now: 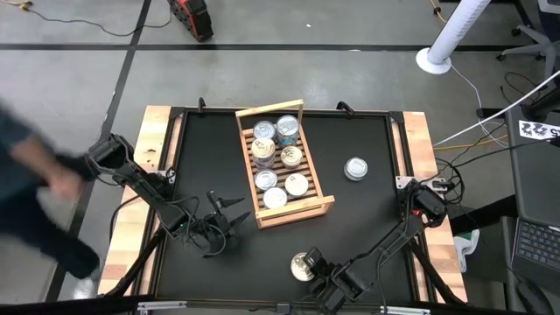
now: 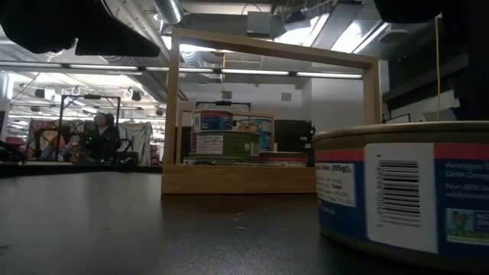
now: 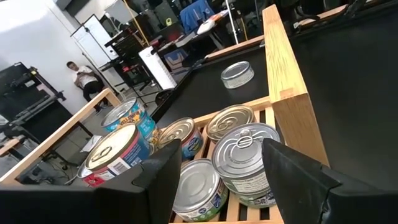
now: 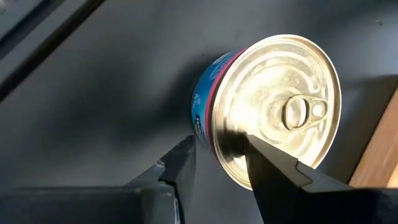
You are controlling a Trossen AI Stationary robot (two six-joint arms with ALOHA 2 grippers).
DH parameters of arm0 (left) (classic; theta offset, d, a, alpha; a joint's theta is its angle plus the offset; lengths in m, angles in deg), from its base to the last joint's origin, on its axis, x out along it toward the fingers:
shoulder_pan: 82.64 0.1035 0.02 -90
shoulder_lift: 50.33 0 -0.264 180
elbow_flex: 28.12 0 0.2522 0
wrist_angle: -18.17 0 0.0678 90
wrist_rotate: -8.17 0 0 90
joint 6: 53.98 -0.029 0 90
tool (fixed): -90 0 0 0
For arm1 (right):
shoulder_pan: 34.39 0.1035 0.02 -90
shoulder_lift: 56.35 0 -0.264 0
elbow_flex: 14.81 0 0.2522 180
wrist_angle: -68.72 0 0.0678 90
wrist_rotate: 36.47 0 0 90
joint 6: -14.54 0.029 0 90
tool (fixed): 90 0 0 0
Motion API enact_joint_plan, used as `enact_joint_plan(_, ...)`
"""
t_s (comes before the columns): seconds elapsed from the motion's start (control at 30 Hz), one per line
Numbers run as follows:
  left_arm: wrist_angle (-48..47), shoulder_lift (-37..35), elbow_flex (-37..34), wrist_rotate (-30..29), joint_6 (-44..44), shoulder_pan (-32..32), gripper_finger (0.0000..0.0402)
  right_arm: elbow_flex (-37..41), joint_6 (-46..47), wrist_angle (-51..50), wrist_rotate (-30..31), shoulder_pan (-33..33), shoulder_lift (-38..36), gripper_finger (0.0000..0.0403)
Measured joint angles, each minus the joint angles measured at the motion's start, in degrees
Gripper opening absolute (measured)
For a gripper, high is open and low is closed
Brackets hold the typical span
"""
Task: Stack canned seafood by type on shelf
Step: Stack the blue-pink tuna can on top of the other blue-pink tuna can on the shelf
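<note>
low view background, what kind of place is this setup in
Probably a robotics lab or workshop, not a shop: ceiling strip lights, a cluttered equipment rack with a person beside it, and cables on the concrete floor around the table.

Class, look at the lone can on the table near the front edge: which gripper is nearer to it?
Right. The right gripper sits right beside that can, fingers open toward it. The left gripper is farther off, next to the shelf.

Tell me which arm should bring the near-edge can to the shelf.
Right. Its hand is open right at the blue-labelled can near the table's front edge. The left hand waits open beside the shelf, farther from that can.
</note>
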Motion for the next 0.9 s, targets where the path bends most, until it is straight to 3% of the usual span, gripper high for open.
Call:
enact_joint_plan(0.17, 2.7, 0.0, 0.0, 0.3, -0.2, -0.2, 0.0219, -0.1, -0.2, 0.9, 1.0, -0.7, 0.8, 0.0138)
enact_joint_plan(0.33, 4.5, 0.0, 2.0, 0.3, -6.9, -2.4, 0.0219, -0.2, -0.9, 2.3, 1.9, -1.5, 1.3, 0.0134)
enact_joint_plan(0.53, 4.7, 0.0, 7.9, 1.5, -10.4, -5.5, 0.0219, -0.1, -0.9, 3.1, 1.9, -2.6, 1.3, 0.0078)
enact_joint_plan(0.73, 4.7, 0.0, 11.1, 13.5, -6.6, -6.2, 0.0219, -0.1, -0.9, 4.6, 2.0, -4.5, 1.3, 0.001)
enact_joint_plan(0.9, 4.6, 0.6, 11.2, 20.4, -2.3, -6.0, 0.0219, 0.0, -0.8, 6.8, 1.8, -5.9, 1.3, 0.0011)
